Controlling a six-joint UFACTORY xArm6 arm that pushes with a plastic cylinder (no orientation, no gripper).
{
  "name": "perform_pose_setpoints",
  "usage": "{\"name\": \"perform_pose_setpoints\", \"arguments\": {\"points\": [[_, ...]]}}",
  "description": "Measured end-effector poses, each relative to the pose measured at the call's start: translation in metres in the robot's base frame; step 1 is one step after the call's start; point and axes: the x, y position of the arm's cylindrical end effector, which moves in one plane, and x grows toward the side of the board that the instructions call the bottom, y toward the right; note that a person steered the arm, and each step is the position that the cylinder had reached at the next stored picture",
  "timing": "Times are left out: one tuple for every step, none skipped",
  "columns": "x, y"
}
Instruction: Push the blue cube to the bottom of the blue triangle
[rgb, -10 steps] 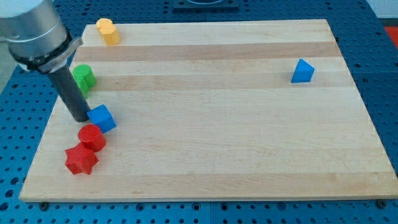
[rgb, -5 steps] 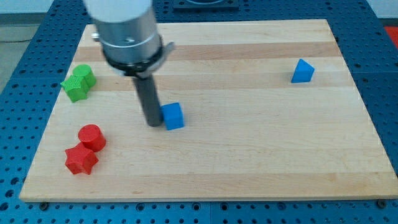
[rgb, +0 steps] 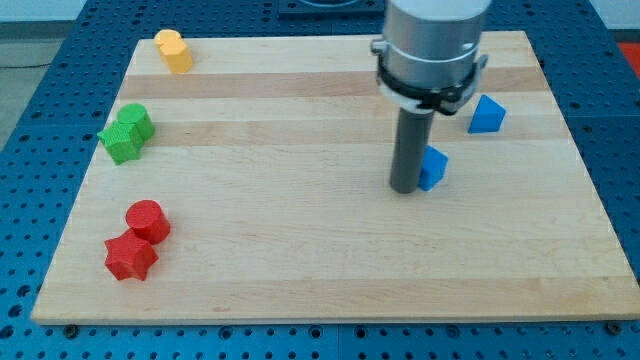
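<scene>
Pressing against the blue cube (rgb: 433, 167) from the view's left, my tip (rgb: 404, 188) rests on the board (rgb: 320, 250). Rod upright, dark, hanging from a grey cylindrical housing. No gripper on this arm, so nothing opens or closes; the rod only touches the cube's left face, and part of the cube is hidden behind it.

Camera view, all placed from the blue cube:
- Blue triangle (rgb: 487, 114): up and to the view's right, near but apart, with a clear gap of bare wood between. The cube sits lower and to the left of it, not straight beneath.
- Green block (rgb: 126, 132): far to the view's left, slightly higher, close to the board's left edge. Shape unclear, lobed outline.
- Yellow block (rgb: 173, 50): far left and well up, near the board's top-left corner. Looks roughly cylindrical; cannot tell exactly.
- Red cylinder (rgb: 148, 220): far left and lower.
- Red star (rgb: 130, 256): far left and lower again, touching the red cylinder at its lower left.

Board is pale wood in long horizontal planks, lying on a blue perforated table (rgb: 30, 120).
</scene>
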Motion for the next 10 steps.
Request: {"name": "perform_pose_setpoints", "arguments": {"points": [[-0.015, 0.025], [-0.023, 0.049], [-0.016, 0.059], [-0.011, 0.071], [-0.017, 0.081], [-0.031, 0.082], [-0.035, 0.085], [-0.035, 0.085], [-0.035, 0.085], [-0.035, 0.072]]}}
